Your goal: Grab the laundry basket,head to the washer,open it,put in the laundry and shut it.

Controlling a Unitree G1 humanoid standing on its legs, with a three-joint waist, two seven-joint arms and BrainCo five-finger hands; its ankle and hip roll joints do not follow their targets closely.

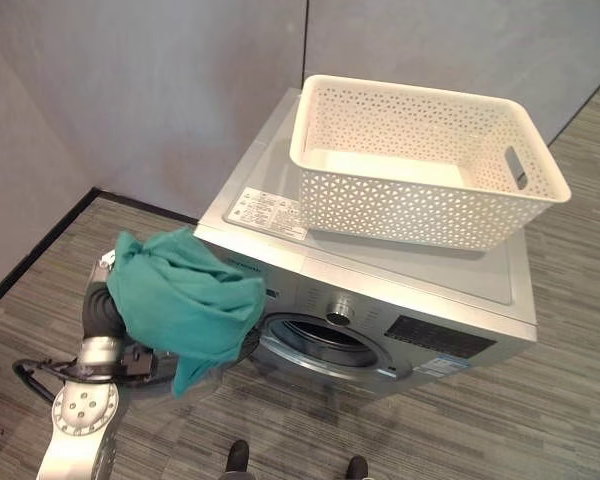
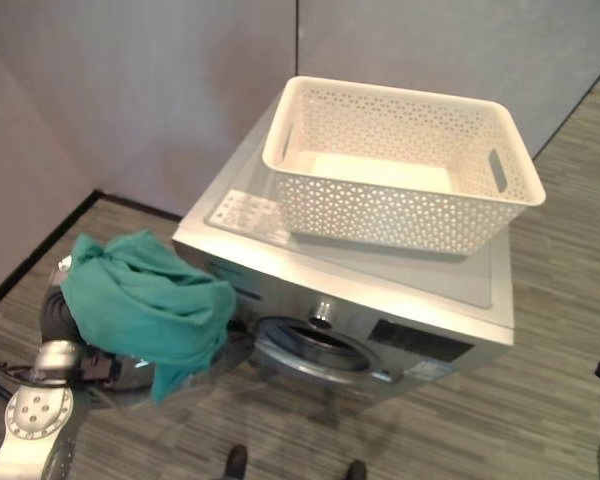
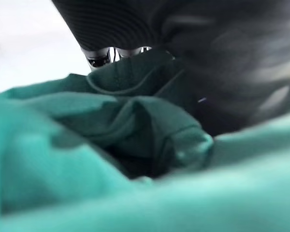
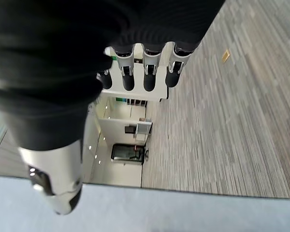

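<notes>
1. Cloth first: one teal garment [image 1: 185, 300], soft and light, bunched over the left hand [image 3: 104, 57] at the near left of the washing machine [image 1: 380, 290], just beside its open round port [image 1: 320, 345].
2. Left fingers are buried in the fabric and closed on it; the cloth is already gripped.
3. One white laundry basket [image 1: 420, 165], stiff and empty, sits on the washer's top.
4. Right hand [image 4: 140, 72] hangs released, fingers straight, over the striped floor [image 4: 232, 121].

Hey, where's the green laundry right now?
The green cloth is bunched over the left hand, to the left of the washer beside its round door opening, below the basket on the washer's top.
</notes>
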